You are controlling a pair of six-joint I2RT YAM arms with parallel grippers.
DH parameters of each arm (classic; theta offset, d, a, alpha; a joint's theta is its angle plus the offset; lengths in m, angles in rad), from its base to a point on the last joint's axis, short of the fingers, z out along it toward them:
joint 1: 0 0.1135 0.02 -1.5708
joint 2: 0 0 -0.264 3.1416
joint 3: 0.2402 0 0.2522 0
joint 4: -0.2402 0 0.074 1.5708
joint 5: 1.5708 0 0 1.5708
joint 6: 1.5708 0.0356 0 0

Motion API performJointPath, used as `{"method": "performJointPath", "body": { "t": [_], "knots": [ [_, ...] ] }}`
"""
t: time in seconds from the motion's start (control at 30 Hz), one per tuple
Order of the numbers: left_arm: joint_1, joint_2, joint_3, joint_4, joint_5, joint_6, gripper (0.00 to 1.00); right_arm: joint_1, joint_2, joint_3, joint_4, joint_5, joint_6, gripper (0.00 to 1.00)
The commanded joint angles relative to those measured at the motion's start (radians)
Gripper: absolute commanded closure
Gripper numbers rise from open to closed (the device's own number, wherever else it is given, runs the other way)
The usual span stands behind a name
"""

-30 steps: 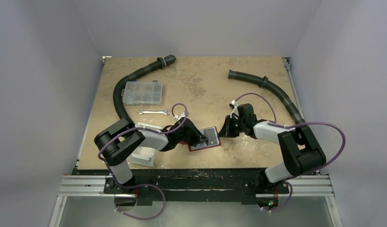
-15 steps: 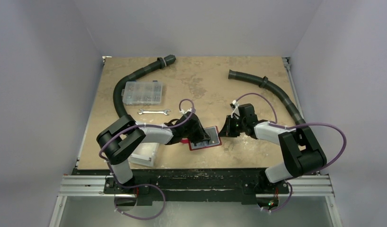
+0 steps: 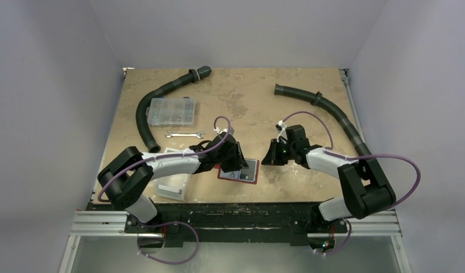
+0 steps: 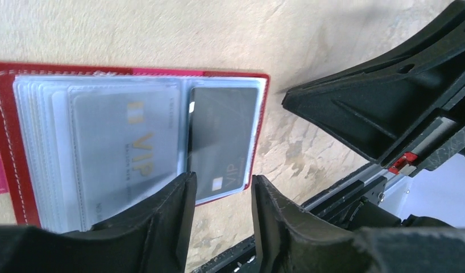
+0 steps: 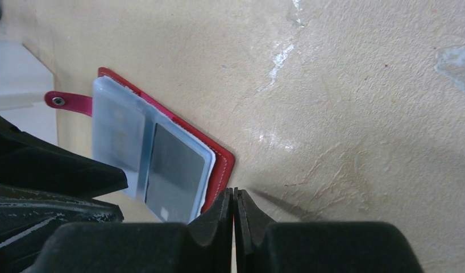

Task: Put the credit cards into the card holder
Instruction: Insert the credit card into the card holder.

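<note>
**Far left.** A clear compartment box (image 3: 172,111) lies closed on the table (image 3: 247,96), inside the bend of a black corrugated hose (image 3: 144,116). Its cells hold small pieces too fine to identify. A flat wrench (image 3: 185,135) lies just on the near side of the box.

**Near left.** A white bin (image 3: 173,185) sits at the near edge, partly under the left arm. Its contents cannot be made out.

**Near centre.** The card holder (image 4: 8,119) lies opened flat on the table, red cover down and clear plastic sleeves facing up, with its snap tab (image 5: 58,101) sticking out to one side. Two credit cards are in the sleeves:
- A greyish card (image 4: 125,151) marked "VIP" occupies one page.
- A dark card (image 4: 223,133), also marked "VIP", occupies the adjoining page.

No loose card shows on the table in any view.

**Left gripper** (image 4: 221,187). It hangs over the holder. The jaws are released, with a plain gap between the fingers (image 4: 162,222) and nothing held in it.

**Right gripper** (image 5: 234,194). It sits low at the holder's right corner. The jaws are clenched tip to tip with nothing between them. The tips are just beside the red cover, and I cannot tell whether they touch it.

**Far right.** A second black hose (image 3: 327,108) curves along the right side of the table, well apart from the holder.
</note>
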Motion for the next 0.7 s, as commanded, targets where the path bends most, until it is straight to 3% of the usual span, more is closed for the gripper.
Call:
{"method": "performJointPath", "body": {
  "t": [0.0,0.1,0.27,0.67],
  "knots": [
    [-0.001,-0.056,0.069,0.027,-0.011,0.082,0.64,0.003,-0.084,-0.008,-0.02,-0.007,0.001,0.85],
    [0.003,-0.005,0.075,0.134,0.07,0.082,0.87,0.004,-0.119,-0.026,-0.006,-0.102,0.039,0.77],
    [0.007,0.084,0.064,0.149,0.085,0.09,0.99,0.011,-0.112,-0.072,0.129,-0.231,0.135,0.67],
    [0.01,0.03,-0.048,0.12,-0.005,0.106,1.0,0.015,0.0,-0.105,0.245,-0.318,0.185,0.66]
  ]
}}
